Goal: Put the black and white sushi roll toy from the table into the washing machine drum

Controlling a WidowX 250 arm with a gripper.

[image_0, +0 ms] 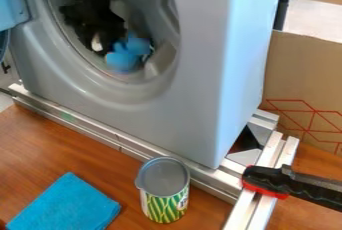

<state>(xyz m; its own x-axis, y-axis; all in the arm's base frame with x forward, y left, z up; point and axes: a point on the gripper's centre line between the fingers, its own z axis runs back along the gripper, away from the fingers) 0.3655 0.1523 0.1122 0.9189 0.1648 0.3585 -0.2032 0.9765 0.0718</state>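
Register, near edge to far, by a dial laid over the camera view.

Item: blue cloth (63,206), flat on the brown wooden counter (127,181), at 7 o'clock.
Item: can (163,191), upright, green-and-yellow pattern, grey top, at 6 o'clock, beside the metal rail (100,130).
Item: black tool handle, red-edged (264,178), lying across the rails between 4 and 5 o'clock.
Item: grey washing machine (194,94), behind the rail; round opening at 11 o'clock, its door (12,4) swung out at 10.
Item: my black claw (109,39), inside that opening. Whether it is spread or pressed together, I cannot tell.
Item: blue thing (123,60), low in the opening, just off my claw toward 5 o'clock; I cannot tell if I touch or pinch it.
Item: cardboard sheet (300,64), red lines, between 2 and 3 o'clock.

Handling note, my judgement: square up over the blue thing's thickest part, close gently, confirm the hold by a small lift, and give the rim ample clearance.
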